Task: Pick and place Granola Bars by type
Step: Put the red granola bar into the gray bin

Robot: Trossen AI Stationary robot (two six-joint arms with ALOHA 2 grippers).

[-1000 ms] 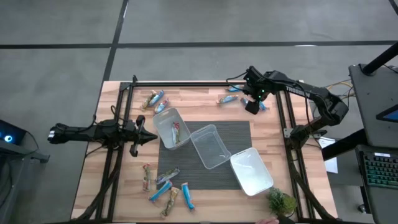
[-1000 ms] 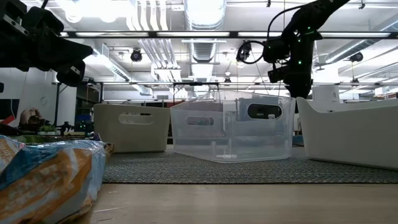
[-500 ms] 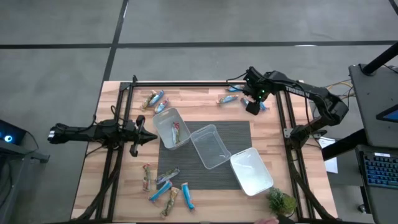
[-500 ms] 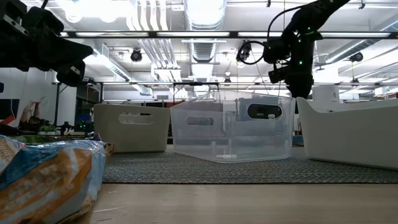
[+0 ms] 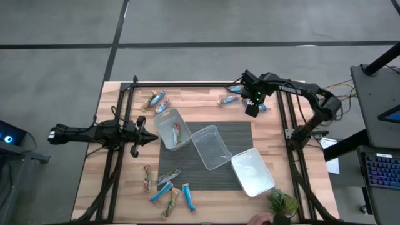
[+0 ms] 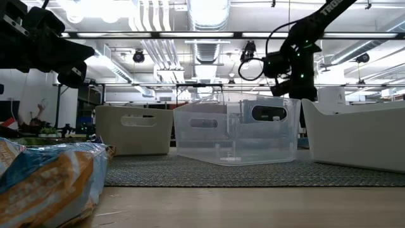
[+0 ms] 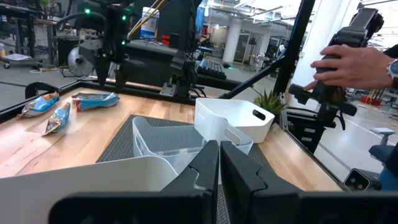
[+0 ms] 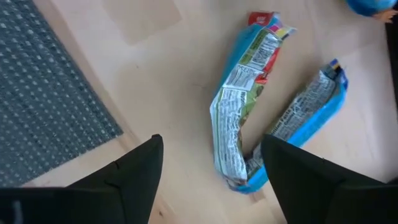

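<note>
Two Granola Bars lie side by side on the wood at the table's far right: one with silver, green and red print point(image 8: 244, 106) and a blue one point(image 8: 306, 127). My right gripper point(image 8: 211, 186) hangs above them, pointing down, open, one finger on either side and touching neither; it also shows in the high view point(image 5: 252, 109). More bars lie at the far left point(image 5: 154, 100), at the near left point(image 5: 166, 187) and in one tub point(image 5: 177, 132). My left gripper point(image 5: 147, 139) waits shut and level at the table's left.
Three tubs point(image 5: 167, 120), point(image 5: 212, 150), point(image 5: 253, 174) stand in a slanting row on a grey mat point(image 5: 240, 134). A small green plant point(image 5: 282, 203) sits at the near right corner. A person's hand point(image 7: 348, 62) holds a device beyond the table.
My right gripper has sunk a little toward the two bars at the far right, still open and pointing down. The bars and tubs have stayed where they were.
</note>
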